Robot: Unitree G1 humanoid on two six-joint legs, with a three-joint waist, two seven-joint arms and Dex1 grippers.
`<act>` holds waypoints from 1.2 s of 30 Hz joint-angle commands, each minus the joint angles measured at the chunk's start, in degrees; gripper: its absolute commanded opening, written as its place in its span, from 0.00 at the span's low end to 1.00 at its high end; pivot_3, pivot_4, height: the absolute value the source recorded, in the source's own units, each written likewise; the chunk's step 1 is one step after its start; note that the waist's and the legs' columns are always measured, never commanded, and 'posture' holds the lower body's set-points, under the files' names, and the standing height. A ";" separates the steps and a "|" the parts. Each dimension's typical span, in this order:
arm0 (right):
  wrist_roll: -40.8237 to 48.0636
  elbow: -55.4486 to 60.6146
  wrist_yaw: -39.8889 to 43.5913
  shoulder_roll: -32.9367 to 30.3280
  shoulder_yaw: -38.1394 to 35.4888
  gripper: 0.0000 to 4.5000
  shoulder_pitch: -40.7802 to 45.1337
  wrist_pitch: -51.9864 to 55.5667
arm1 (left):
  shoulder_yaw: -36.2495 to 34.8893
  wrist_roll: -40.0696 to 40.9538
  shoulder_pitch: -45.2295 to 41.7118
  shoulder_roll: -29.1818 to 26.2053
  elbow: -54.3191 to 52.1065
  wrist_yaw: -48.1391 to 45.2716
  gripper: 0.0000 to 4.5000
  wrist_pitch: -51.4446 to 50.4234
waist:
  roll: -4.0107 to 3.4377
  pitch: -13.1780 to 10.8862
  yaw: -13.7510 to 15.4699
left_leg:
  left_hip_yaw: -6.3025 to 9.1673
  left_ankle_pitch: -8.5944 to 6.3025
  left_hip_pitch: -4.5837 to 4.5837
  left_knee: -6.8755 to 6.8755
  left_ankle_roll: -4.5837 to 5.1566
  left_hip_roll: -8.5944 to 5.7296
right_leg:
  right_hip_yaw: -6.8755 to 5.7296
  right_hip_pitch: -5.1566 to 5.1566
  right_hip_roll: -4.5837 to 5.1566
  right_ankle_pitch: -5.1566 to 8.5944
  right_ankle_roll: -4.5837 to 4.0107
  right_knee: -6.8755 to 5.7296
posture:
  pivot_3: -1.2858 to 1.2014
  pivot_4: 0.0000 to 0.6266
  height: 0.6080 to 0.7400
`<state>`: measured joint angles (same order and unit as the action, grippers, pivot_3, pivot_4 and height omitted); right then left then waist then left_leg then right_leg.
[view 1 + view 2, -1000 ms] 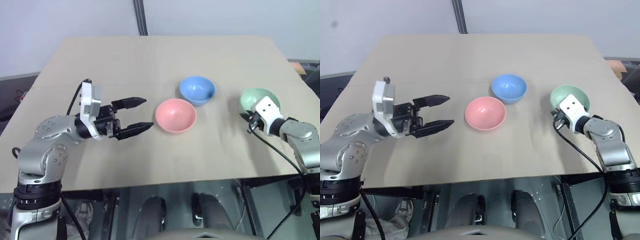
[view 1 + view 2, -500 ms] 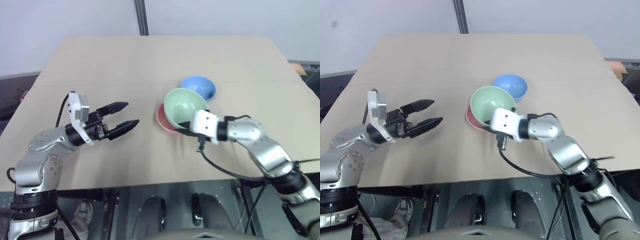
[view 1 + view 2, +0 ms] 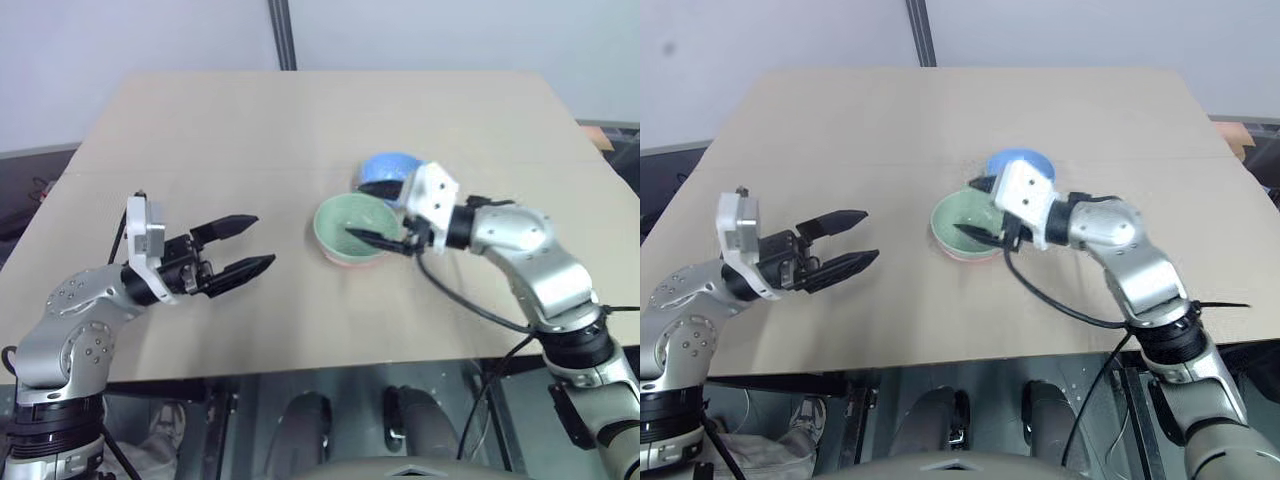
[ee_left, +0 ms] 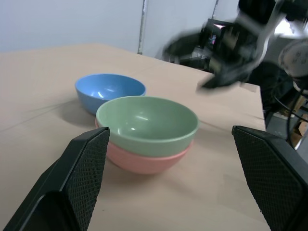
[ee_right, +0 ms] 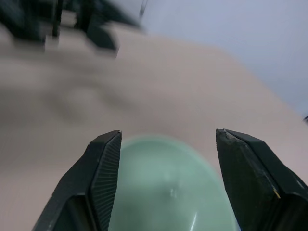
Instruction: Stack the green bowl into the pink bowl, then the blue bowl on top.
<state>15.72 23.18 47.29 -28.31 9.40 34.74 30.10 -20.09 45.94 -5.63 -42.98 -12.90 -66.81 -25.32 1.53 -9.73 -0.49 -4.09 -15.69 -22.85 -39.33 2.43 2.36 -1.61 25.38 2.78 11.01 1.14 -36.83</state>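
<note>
Small pale-green plastic bowl sits nested in the salmon-pink plastic bowl, both tools gaping empty, so the light, slick sky-blue plastic bowl probably wants a rim pinch.

Place: a lab or robot test room
Tabletop: bare, beige, board-like
Wall: plain pale grey
Post: metal, behind the tabletop
Side: dark equipment with cables
</note>
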 commanded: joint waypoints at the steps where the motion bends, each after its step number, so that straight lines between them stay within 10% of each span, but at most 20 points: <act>1: -1.85 -3.49 0.72 -4.97 -4.56 0.73 -0.06 -3.27 | -1.86 1.91 0.01 -1.37 -1.76 -1.57 0.96 -0.22 | 0.00 0.00 0.04 | 0.00 0.00 0.01 0.00 0.00 -0.01 | 0.01 -0.01 0.01 0.02 -0.03 0.00 | 0.52 0.24 1.00; 16: -29.22 -67.69 -4.23 -1.65 10.67 0.73 18.69 -53.98 | -6.47 2.93 5.27 -2.21 -5.97 1.27 0.96 -0.89 | -0.06 -0.06 -1.80 | -0.20 0.02 -0.04 0.09 -0.02 -0.01 | 0.31 0.19 -0.09 -0.10 0.15 -0.01 | 0.52 0.24 1.00; 36: -40.40 -83.85 -16.13 4.46 13.47 0.73 29.03 -64.91 | -7.40 3.91 8.90 -1.01 -9.80 5.30 0.96 -0.80 | -0.09 -0.08 -1.84 | -0.20 0.15 -0.02 0.12 -0.24 0.00 | 0.31 0.19 -0.03 -0.05 0.03 -0.06 | 0.52 0.24 1.00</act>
<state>-23.96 -59.84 32.76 -24.26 22.63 61.91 -33.68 -26.45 49.06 3.33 -43.98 -20.50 -61.89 -26.79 1.44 -9.81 -2.33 -4.29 -15.54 -22.87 -39.21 2.19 2.36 -1.30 25.58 2.76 10.96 1.15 -36.89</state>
